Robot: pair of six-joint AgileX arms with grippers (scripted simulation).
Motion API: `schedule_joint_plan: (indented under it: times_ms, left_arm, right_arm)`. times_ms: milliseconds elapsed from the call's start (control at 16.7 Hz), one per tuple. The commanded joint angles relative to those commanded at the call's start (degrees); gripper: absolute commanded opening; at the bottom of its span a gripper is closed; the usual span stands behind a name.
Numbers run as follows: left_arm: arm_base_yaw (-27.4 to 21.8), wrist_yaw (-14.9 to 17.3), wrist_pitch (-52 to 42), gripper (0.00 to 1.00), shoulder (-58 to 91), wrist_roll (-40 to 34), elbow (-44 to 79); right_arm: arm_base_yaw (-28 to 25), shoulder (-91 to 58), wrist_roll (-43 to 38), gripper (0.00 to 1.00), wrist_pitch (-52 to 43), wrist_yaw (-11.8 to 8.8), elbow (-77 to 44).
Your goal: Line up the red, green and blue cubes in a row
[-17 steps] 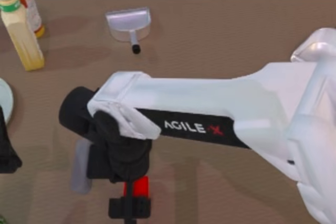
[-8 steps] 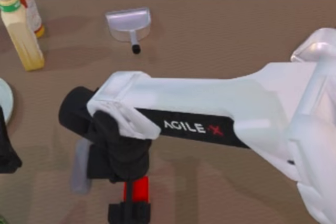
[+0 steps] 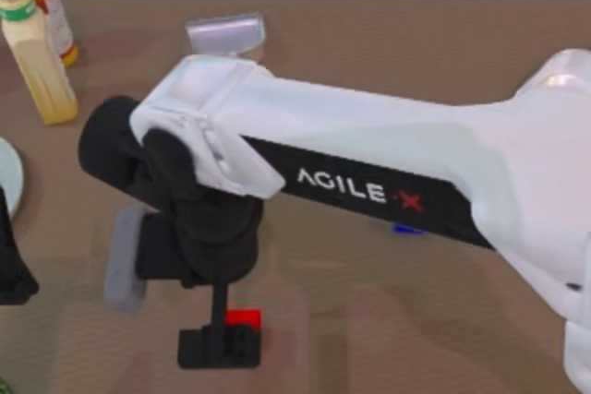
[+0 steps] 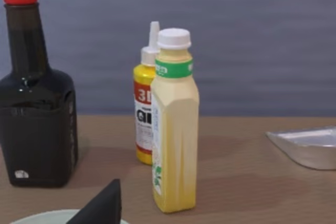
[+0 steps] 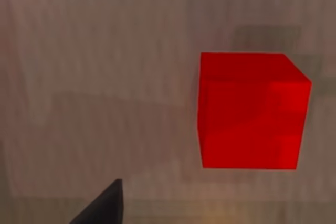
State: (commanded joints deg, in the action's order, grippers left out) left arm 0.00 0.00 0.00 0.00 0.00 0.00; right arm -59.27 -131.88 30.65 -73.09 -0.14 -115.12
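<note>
The red cube (image 3: 244,318) rests on the table near the front edge, and in the right wrist view the red cube (image 5: 251,111) stands alone on the wood. My right gripper (image 3: 219,348) hovers just left of it, open, holding nothing; one dark fingertip (image 5: 105,205) shows apart from the cube. A sliver of the blue cube (image 3: 407,229) peeks out from under the right arm. The green cube is hidden. My left gripper (image 3: 11,269) stays parked at the left edge, open, with one fingertip (image 4: 102,207) in its wrist view.
Two sauce bottles, pale yellow (image 3: 39,57) and yellow (image 3: 46,2), stand at the back left, with a dark bottle (image 4: 37,103) beside them. A grey dustpan (image 3: 225,34) lies at the back. A plate rim (image 3: 7,173) is at the left.
The right arm has lifted and swung toward the back left. Its fingers have let go of the red cube, which stays on the table. The blue sliver came into sight.
</note>
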Motion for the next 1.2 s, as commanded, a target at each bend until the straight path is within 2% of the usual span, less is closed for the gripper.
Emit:
schedule_joint_plan:
  times_ms: [360,600,900,1200]
  left_arm:
    - [-0.18,0.02,-0.33,1.0,0.49,0.25,0.48]
    - [-2.56,0.13,-5.17,1.0,8.08,3.8,7.76]
    - [-7.88,0.05,-16.93,1.0,29.95,12.24,25.56]
    - [-14.57,0.04,-32.21,1.0,61.65,22.77,47.11]
  right_arm:
    - [0.52,0.51,-0.11,1.0,0.29,-0.06,0.3]
    - [4.67,8.82,-1.92,1.0,6.15,-0.8,7.26]
    - [15.48,32.2,-7.4,1.0,19.72,-2.18,25.61]
    - [29.82,64.34,-15.38,1.0,36.42,-3.23,53.09]
